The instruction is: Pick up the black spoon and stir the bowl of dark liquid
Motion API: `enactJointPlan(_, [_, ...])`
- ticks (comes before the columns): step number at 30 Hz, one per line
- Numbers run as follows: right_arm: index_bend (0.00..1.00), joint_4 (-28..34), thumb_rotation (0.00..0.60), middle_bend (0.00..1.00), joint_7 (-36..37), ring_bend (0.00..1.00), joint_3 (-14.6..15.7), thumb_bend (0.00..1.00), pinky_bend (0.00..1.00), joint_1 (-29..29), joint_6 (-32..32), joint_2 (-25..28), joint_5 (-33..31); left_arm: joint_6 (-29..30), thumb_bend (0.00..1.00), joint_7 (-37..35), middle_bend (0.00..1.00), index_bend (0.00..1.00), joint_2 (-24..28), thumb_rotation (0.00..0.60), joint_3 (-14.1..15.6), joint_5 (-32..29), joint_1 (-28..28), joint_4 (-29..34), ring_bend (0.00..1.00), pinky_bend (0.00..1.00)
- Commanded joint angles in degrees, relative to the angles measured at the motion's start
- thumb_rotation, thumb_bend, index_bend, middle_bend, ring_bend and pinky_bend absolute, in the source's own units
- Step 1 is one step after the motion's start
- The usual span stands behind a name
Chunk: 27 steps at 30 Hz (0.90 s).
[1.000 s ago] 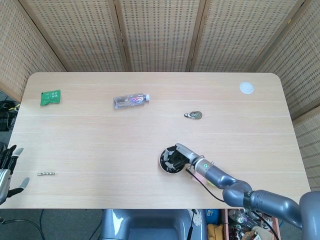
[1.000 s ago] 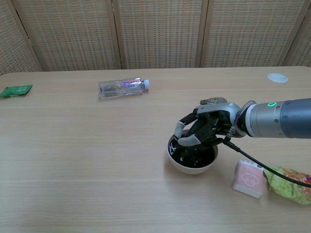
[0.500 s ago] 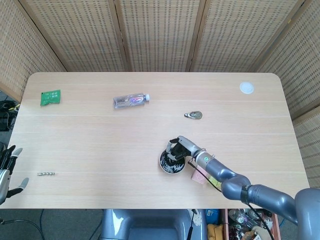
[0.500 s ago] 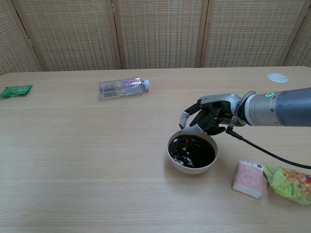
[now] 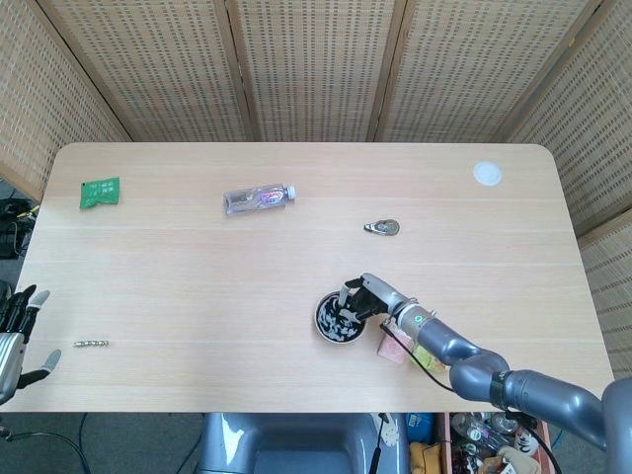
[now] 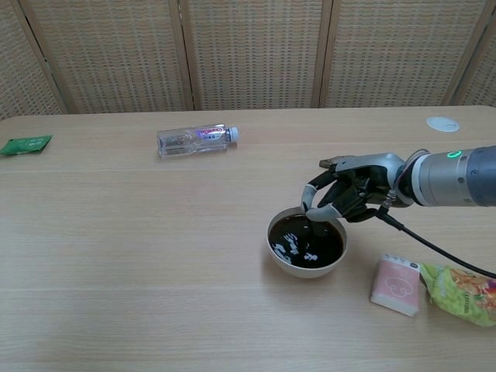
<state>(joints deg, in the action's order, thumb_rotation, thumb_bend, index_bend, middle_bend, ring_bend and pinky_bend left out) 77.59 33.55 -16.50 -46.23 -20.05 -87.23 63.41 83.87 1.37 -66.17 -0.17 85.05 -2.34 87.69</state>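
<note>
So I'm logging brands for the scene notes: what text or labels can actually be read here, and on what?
Nothing can be read.
Plastic bottle: label print, too blurred.
Green packet: marks too small.
Pink box: a drawn face outline, no legible words.
Yellow-green bag: print blurred.

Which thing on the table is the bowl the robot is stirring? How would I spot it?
Look along the front half of the long wooden table, a little right of the middle. There sits the bowl, right beneath the curled fingers of the right hand. It is the only round, pale dish, filled with dark shiny liquid, unlike the square pink packet beside it.
</note>
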Motion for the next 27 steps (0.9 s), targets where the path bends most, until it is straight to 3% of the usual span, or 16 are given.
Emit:
enactJointPlan(1, [0.66,1.0,0.600,0.95,0.0,0.96,0.2,0.69,1.00,0.1,0.2,-0.1,0.1,0.1,0.32,-0.1,0.00,0.00,0.0,0.600,0.1,0.0,0.1,-0.1,0.00,0.00])
enactJointPlan(14, [0.66,-0.6,0.600,0.95,-1.3,0.96,-0.4,0.69,1.00,-1.6,0.7,-1.6,-0.4,0.4,0.32,-0.8,0.00,0.00,-0.1,0.600,0.2,-0.3,0.6,-0.7,0.00,0.00])
enactJointPlan(27, [0.67,-0.8,0.600,0.95,-2.3,0.96,0.2,0.69,1.00,-0.6,0.1,1.2,-1.9,0.0,0.32,-0.4,0.00,0.00,-0.3,0.600,0.1,0.1,0.1,-0.4,0.00,0.00])
